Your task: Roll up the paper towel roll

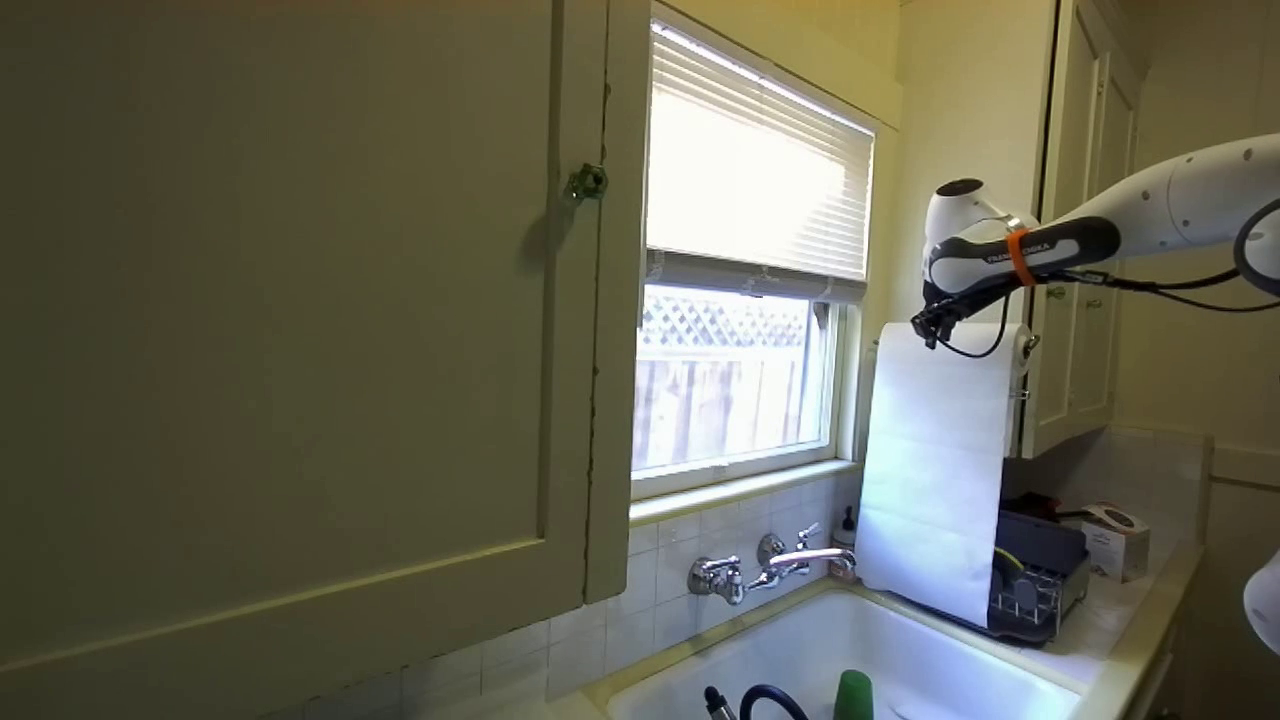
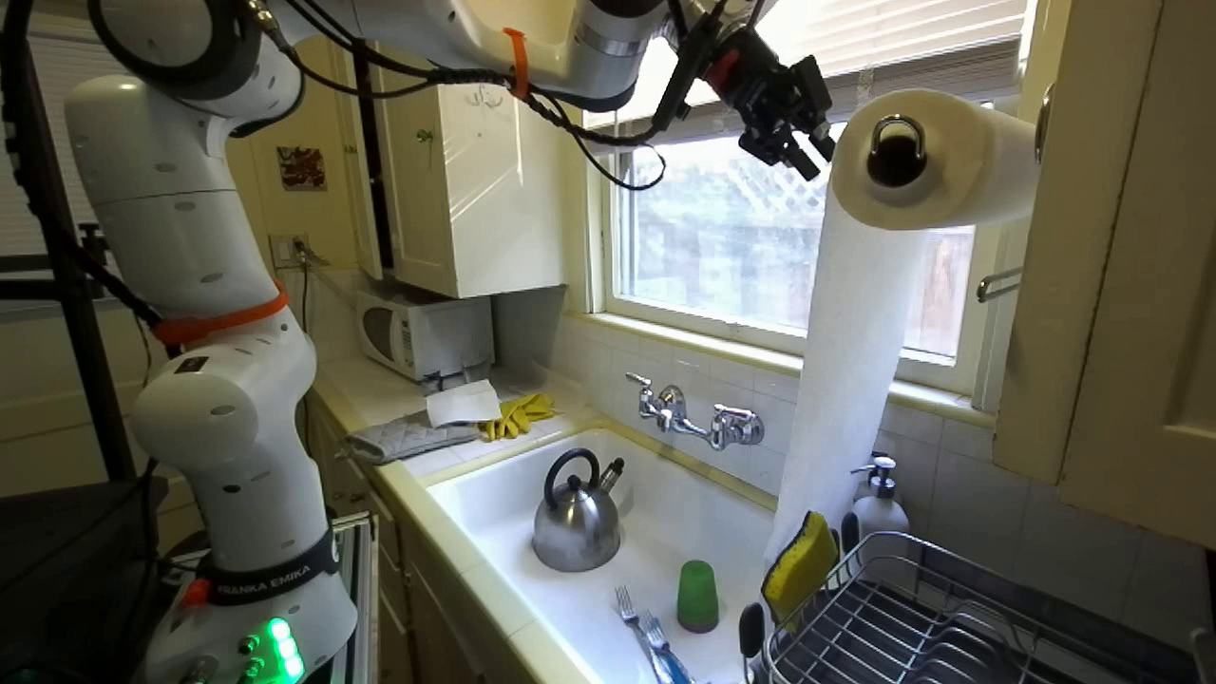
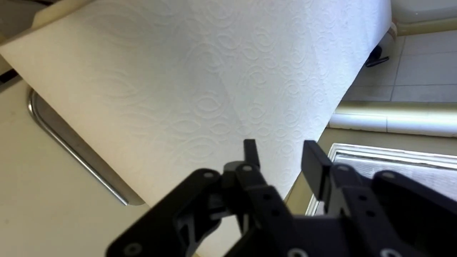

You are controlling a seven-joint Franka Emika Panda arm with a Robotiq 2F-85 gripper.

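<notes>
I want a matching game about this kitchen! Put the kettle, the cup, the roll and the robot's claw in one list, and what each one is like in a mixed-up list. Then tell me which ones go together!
Things:
1. Kettle
2. Cup
3. Roll
4. Claw

What it is like:
A. Black and open
B. Green
C. Silver
D. White, with its sheet hanging down

Right pairs: 1-C, 2-B, 3-D, 4-A
</notes>
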